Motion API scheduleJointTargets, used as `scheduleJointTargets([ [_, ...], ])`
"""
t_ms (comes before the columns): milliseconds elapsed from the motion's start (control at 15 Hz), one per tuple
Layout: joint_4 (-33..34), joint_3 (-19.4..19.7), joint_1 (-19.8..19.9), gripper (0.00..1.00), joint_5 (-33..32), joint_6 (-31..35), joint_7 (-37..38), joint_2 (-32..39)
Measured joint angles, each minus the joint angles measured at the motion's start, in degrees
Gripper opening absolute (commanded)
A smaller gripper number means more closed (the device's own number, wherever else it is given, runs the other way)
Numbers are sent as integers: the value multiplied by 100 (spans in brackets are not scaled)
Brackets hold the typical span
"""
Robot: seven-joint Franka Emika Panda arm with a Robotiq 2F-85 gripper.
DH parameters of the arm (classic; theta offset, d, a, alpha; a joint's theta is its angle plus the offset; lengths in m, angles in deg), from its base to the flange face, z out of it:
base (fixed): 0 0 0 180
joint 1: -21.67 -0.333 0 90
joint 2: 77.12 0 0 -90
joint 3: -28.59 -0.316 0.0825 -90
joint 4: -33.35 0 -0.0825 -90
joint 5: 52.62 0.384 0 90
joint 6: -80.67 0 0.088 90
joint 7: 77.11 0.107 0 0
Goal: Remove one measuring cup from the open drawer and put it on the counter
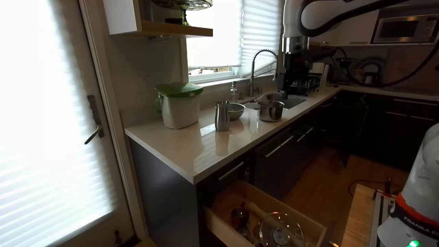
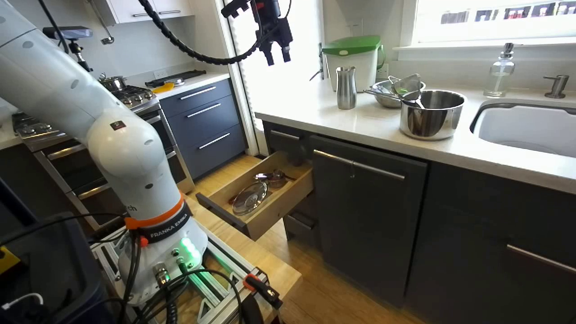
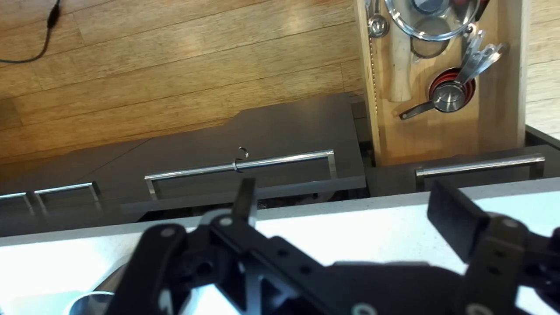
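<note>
Overhead, the Robotiq gripper [image 3: 350, 214] hangs above the pale countertop [image 3: 341, 238], fingers [image 3: 457, 221] parted wide. At its one o'clock in the wrist view, a steel measuring cup [image 3: 449, 97] lies in the open drawer [image 3: 494, 135], handle [image 3: 417, 110] toward eight o'clock, a glass lid [image 3: 433, 19] at the cup's twelve.

Arm [image 2: 118, 139] white, smooth, round at the joints. Base [image 2: 150, 256] squat, circled by an orange ring [image 2: 157, 219] with FRANKA EMIKA lettering [image 2: 168, 232] just below; green light [image 2: 191, 249] glowing. Above it the arm slants up, out of my sight at the upper left in an exterior view. Wrist [image 1: 295, 44] hangs near plumb, silver-banded, black claw [image 2: 278, 59] beneath. Claw points down in both exterior views. In the wrist view its two fingers [image 3: 457, 218] stand well apart, a wide gap between them.
</note>
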Motion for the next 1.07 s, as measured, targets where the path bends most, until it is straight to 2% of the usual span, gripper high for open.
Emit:
scheduleJointTargets([
  [200, 126, -91, -236, 100, 349, -354, 2, 156],
  [400, 284, -405, -620, 100, 716, -433, 145, 639],
  [733, 875, -701, -1038, 100, 1578, -384, 1143, 2275],
  [933, 1261, -636, -1094, 100, 1868, -217, 1499, 3398],
  [1067, 1461, -465, -1075, 100, 2126, -196, 1476, 4066],
])
